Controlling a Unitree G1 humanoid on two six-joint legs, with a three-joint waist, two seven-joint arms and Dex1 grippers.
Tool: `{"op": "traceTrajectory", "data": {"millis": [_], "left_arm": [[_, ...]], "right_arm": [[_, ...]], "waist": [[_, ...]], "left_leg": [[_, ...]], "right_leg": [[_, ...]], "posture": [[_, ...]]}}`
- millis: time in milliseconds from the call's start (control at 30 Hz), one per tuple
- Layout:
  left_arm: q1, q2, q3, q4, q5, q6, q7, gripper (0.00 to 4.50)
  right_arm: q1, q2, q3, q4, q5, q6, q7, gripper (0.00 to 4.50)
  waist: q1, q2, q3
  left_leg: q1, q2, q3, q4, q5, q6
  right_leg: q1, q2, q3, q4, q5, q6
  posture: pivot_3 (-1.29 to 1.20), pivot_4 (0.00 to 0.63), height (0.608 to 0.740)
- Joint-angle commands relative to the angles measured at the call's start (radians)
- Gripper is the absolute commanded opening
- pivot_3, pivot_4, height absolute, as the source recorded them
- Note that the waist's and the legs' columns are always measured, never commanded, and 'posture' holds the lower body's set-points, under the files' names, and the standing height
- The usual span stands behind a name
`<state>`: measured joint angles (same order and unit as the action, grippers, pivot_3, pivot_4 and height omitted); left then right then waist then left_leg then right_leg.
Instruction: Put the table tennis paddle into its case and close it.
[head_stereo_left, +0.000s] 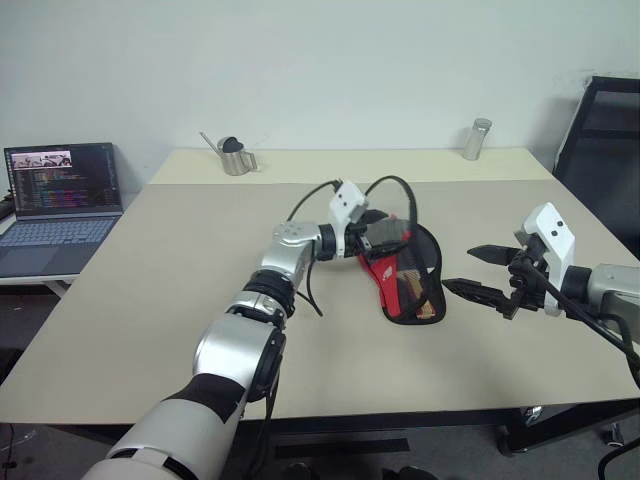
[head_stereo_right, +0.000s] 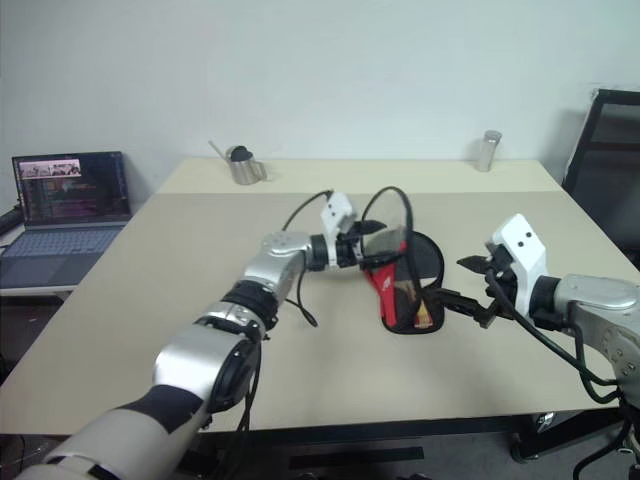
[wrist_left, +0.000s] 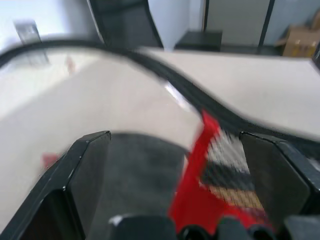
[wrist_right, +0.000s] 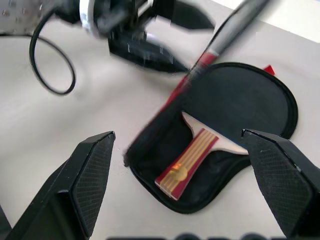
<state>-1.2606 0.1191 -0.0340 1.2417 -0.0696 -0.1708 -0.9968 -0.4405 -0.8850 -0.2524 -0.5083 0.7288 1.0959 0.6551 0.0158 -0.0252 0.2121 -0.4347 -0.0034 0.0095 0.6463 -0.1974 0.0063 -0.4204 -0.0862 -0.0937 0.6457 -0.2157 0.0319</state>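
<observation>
The case (head_stereo_left: 408, 290) lies open on the middle of the table (head_stereo_left: 150, 300), its red-and-mesh lid (head_stereo_left: 400, 262) tilted up on edge. Inside its lower half lies the table tennis paddle (wrist_right: 240, 105), black face flat, striped reddish handle (wrist_right: 186, 164) pointing toward the narrow end. My left gripper (head_stereo_left: 390, 235) is level at the raised lid's top, fingers spread wide with the lid's red and mesh panel (wrist_left: 215, 170) showing between them. On the case's right my right gripper (head_stereo_left: 460, 270) hovers open and apart from it, pointing at the paddle.
A laptop (head_stereo_left: 62, 200) stands on a side table at the left. A metal pitcher (head_stereo_left: 236, 158) and a metal shaker (head_stereo_left: 477, 139) sit at the table's far edge. A black chair (head_stereo_left: 600, 130) is at the right. Black cable (wrist_right: 47, 65) loops from my left wrist.
</observation>
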Motion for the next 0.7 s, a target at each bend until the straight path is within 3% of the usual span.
{"op": "traceTrajectory", "data": {"millis": [33, 167, 367, 700], "left_arm": [[-0.023, 0.036, 0.02, -0.007, 0.009, -0.05, -0.012, 4.5], [0.009, 0.113, 0.028, -0.028, 0.011, -0.086, -0.047, 4.5], [0.132, 0.242, 0.064, -0.193, -0.046, -0.061, -0.177, 4.5], [0.491, 0.405, 0.134, -0.851, -0.186, 0.275, -0.136, 4.5]], "right_arm": [[-0.01, 0.001, -0.034, -0.019, 0.016, -0.001, -0.023, 4.46], [-0.03, 0.028, -0.01, 0.044, -0.002, -0.016, -0.044, 4.46], [-0.12, 0.124, 0.1, 0.293, -0.119, -0.124, -0.067, 4.46], [-0.281, 0.302, 0.211, 0.734, -0.322, -0.299, -0.117, 4.46]], "waist": [[0.0, 0.0, 0.0], [-0.001, 0.0, 0.0], [-0.009, 0.0, 0.0], [-0.018, 0.0, 0.0]], "left_leg": [[0.0, 0.0, 0.0, 0.0, 0.0, 0.0], [0.0, 0.0, 0.0, 0.0, 0.0, 0.0], [0.001, 0.0, 0.0, 0.0, 0.0, 0.0], [0.001, 0.0, 0.001, 0.0, 0.0, 0.0]], "right_leg": [[0.0, 0.0, 0.0, 0.0, 0.0, 0.0], [0.0, 0.0, 0.0, 0.0, 0.0, 0.0], [0.0, 0.0, 0.001, 0.001, 0.0, -0.001], [0.0, 0.0, 0.002, 0.001, 0.003, -0.005]], "posture": [[0.0, 0.15, 0.74], [0.0, 0.15, 0.74], [0.0, 0.15, 0.74], [0.0, 0.15, 0.74]]}}
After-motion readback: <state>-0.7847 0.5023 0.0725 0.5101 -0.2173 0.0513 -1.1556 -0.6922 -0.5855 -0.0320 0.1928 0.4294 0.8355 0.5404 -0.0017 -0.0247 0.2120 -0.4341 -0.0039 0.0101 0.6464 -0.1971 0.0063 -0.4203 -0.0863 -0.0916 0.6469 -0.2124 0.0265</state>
